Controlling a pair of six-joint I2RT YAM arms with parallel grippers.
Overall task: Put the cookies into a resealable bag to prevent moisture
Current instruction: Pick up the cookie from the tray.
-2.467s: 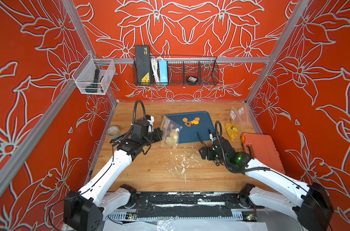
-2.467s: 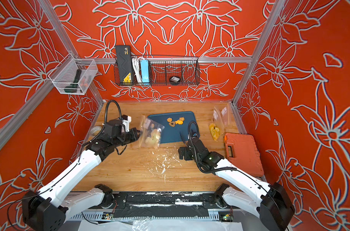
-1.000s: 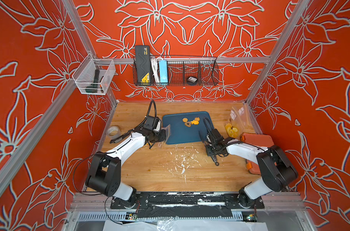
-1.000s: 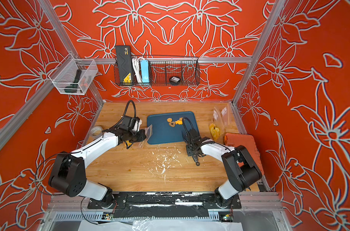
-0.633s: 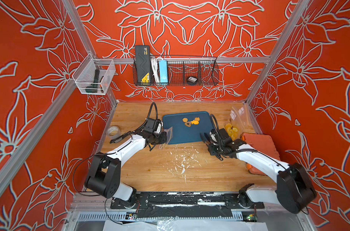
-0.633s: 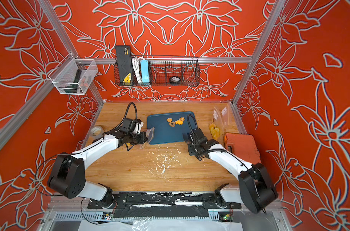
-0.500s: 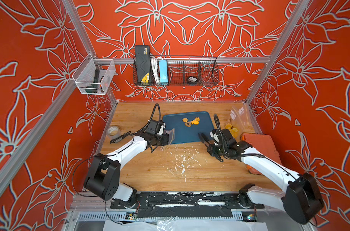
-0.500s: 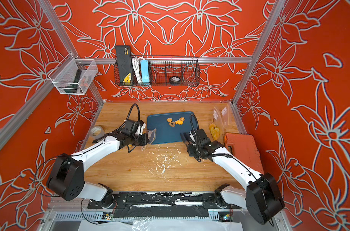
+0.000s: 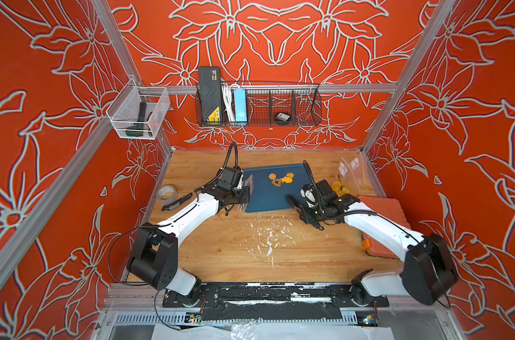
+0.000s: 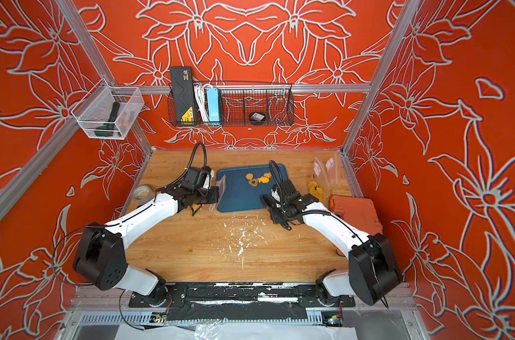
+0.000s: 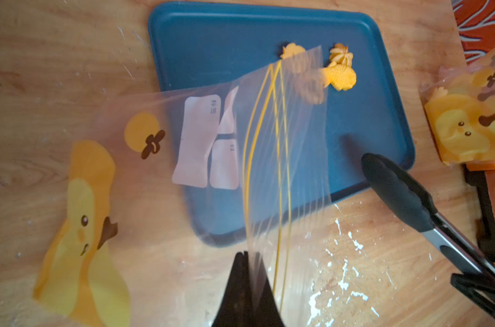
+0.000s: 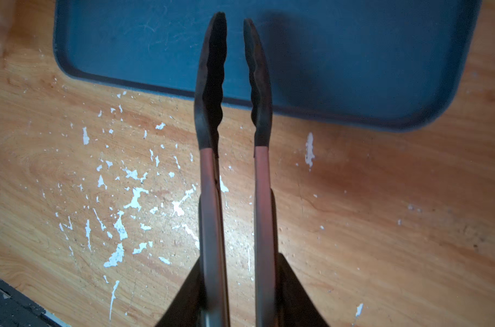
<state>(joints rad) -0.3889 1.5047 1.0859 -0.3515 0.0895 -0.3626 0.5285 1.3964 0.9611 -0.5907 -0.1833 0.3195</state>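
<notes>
One left gripper (image 9: 244, 196) clamped on one clear bag (image 11: 269, 127) at the tray's edge, one blue tray (image 9: 265, 197) — four cookies (image 9: 286, 180) at its far end, one right gripper (image 12: 238, 294) squeezing empty tongs (image 12: 209, 85) nearly closed, white-flecked wooden table (image 9: 235, 244), red floral walls (image 9: 280, 44).

Four cookies (image 9: 286, 180) are counted on one blue tray (image 9: 266, 197), toward its twelve o'clock edge. One pair of tongs (image 12: 209, 212), one clear bag (image 11: 283, 127), one tape roll (image 9: 167, 192) and one orange case (image 9: 380, 215) are seen. The piled bags (image 9: 352, 176) at three o'clock cannot be counted.
</notes>
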